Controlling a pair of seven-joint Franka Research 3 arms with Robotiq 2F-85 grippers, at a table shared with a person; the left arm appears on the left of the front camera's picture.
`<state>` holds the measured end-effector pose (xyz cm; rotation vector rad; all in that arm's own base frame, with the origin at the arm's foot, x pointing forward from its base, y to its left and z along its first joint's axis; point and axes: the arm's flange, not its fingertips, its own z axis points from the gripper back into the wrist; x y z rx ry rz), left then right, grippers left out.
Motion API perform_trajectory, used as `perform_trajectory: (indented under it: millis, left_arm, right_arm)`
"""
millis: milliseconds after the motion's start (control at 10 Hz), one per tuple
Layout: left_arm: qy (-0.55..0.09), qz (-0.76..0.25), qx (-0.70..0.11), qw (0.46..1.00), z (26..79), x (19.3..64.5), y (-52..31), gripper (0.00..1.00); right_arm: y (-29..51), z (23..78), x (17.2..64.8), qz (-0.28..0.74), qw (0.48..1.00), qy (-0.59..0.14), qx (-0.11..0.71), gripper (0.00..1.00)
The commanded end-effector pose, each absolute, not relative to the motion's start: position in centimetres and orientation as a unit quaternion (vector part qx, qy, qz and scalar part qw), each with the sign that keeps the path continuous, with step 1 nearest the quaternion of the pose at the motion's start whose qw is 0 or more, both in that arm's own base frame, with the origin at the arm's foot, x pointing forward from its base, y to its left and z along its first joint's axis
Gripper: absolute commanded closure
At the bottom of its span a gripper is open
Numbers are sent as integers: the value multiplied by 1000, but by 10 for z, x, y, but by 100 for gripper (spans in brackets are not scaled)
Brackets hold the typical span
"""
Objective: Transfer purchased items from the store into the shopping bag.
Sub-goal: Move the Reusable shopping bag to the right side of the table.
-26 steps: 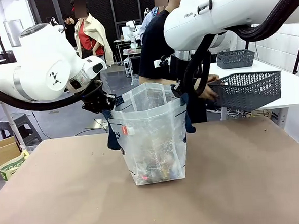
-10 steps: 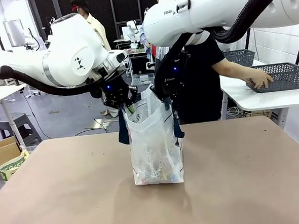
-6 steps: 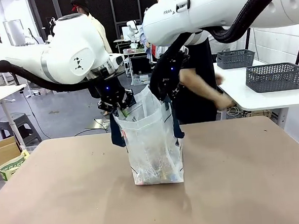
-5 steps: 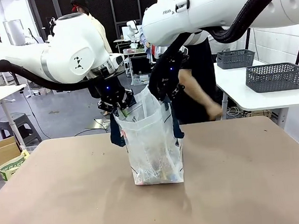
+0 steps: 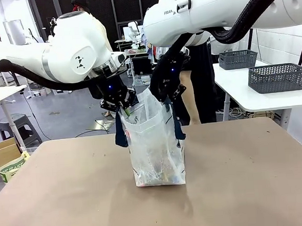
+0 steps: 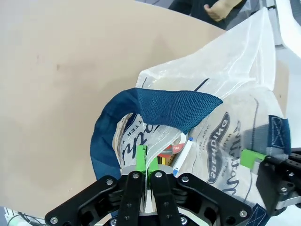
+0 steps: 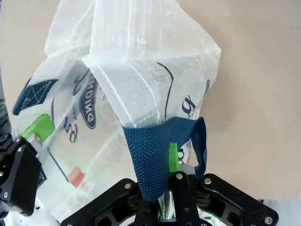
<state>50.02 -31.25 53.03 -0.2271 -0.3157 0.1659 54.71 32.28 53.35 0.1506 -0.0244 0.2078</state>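
Note:
The shopping bag (image 5: 156,143), translucent whitish with navy handles, stands upright on the brown table (image 5: 247,179) with items inside at its bottom. My left gripper (image 5: 125,108) is shut on the bag's left rim; in the left wrist view its green pads (image 6: 140,157) pinch the plastic edge below a navy handle loop (image 6: 169,106). My right gripper (image 5: 166,97) is shut on the right rim; in the right wrist view the gripper (image 7: 170,162) clamps the rim beside a navy strap (image 7: 153,155). The bag (image 7: 117,84) has its mouth drawn narrow between the two grippers.
A person (image 5: 195,84) stands behind the bag at the table's far side. Two dark grey mesh baskets (image 5: 278,77) (image 5: 237,59) sit on a white side table at the right. A cardboard box (image 5: 4,152) is at the left floor.
The person has set the basket on the side table and pulled the arm back. My grippers have drawn together, narrowing the bag's mouth; the left one shifted slightly.

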Motion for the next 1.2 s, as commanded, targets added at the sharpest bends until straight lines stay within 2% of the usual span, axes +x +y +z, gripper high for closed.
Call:
perform_trajectory:
  millis: [0, 300, 800, 1100]
  left_arm:
    - [-167, 74, -132, 974, 534, 509, -323, 100]
    - [-172, 77, -155, 970, 534, 515, -325, 100]
    - [-168, 71, -176, 967, 536, 510, -326, 100]
    - [-150, 45, -198, 968, 537, 501, -323, 100]
  right_arm:
    - [332, 535, 550, 102, 989, -13, 110, 100]
    - [345, 537, 554, 87, 987, -11, 137, 100]
    - [355, 532, 565, 90, 988, -17, 121, 100]
    - [347, 536, 574, 103, 984, -35, 139, 100]
